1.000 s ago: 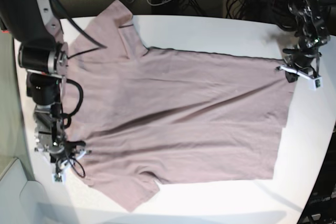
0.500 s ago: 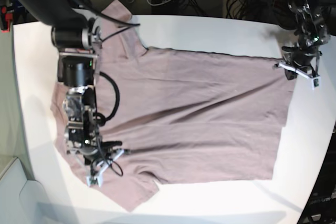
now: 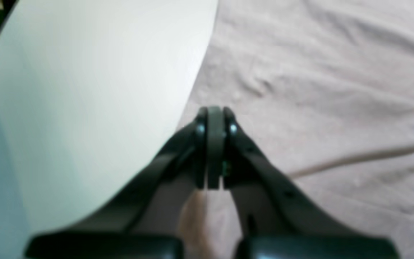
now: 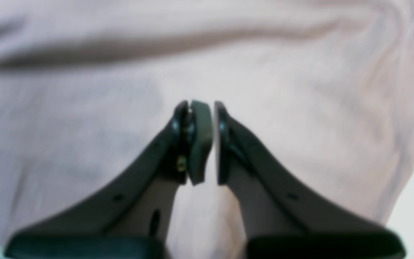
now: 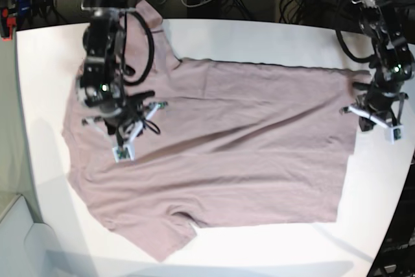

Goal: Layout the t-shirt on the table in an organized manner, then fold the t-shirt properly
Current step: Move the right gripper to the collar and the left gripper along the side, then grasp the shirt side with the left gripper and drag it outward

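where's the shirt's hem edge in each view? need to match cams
Base: hem runs down the right side of the t-shirt, beside the left gripper.
Left wrist: hem runs as a diagonal from top centre down to the shut fingertips, white table to its left.
Right wrist: no hem to be made out; cloth fills the frame, only a rounded cloth edge at far right.
Shared landmark: the cloth-to-table boundary at the left gripper.

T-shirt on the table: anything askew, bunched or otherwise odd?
Mostly flat, but not tidy. The t-shirt lies sideways on the table, with diagonal wrinkles across the body, and its far sleeve reaches the table's back edge. No tear or stain shows. The right gripper is above the chest, the left gripper at the hem.
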Motion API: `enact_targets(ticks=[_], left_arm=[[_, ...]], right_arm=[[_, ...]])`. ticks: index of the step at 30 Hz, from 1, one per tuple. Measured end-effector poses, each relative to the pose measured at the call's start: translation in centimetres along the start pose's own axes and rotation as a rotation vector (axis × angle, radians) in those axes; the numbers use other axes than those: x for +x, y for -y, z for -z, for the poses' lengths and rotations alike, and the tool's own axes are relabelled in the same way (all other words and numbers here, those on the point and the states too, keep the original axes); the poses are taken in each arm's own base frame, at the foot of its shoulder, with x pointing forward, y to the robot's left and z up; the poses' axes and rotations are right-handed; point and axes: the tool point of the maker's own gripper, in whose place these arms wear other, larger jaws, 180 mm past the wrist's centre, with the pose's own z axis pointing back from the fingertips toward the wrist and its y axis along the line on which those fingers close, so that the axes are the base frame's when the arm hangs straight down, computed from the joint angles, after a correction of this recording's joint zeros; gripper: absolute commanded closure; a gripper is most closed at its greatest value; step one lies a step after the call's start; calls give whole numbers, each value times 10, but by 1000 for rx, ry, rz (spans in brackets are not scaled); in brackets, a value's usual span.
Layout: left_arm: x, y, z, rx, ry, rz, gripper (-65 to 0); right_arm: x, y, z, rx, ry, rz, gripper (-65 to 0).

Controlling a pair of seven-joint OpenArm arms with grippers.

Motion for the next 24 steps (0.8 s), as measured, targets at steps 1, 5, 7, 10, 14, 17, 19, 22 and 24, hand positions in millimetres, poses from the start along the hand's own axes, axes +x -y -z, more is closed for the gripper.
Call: enact_targets(ticks=[1,5,7,10,14,17,19,22,24], left_arm=[[12,2,4,-2,21,2,-4],[53,6,44,-31,79,-91,-5],[48,8,71,-32,17,-163,-5],[37,16,105,-55,-81,-265,-5],[50,35,139,-66,-63,-232,-6],[51,54,155,-70,-48,-71,-6],[35,68,160,-89,-70,37,-6],[14,77,163,-106,-67,80,-6],[11,76,164,-101,-91,88,-5]], right_arm=[[-8,-2,-4,0,-10,-11,-44],[-52,-20,-11,40,-91,-38,-44],[-69,-22,-14,43,-128,-33,-44],[-81,-16,-17,36,-149,-46,-44],[-86,-13,-26,23,-144,-54,-44],[-88,-9,-33,11,-145,-61,-44],[-85,-8,-36,5,-131,-63,-44],[-84,-10,-41,5,-121,-65,-44],[-85,-8,-42,0,-128,-68,-44]])
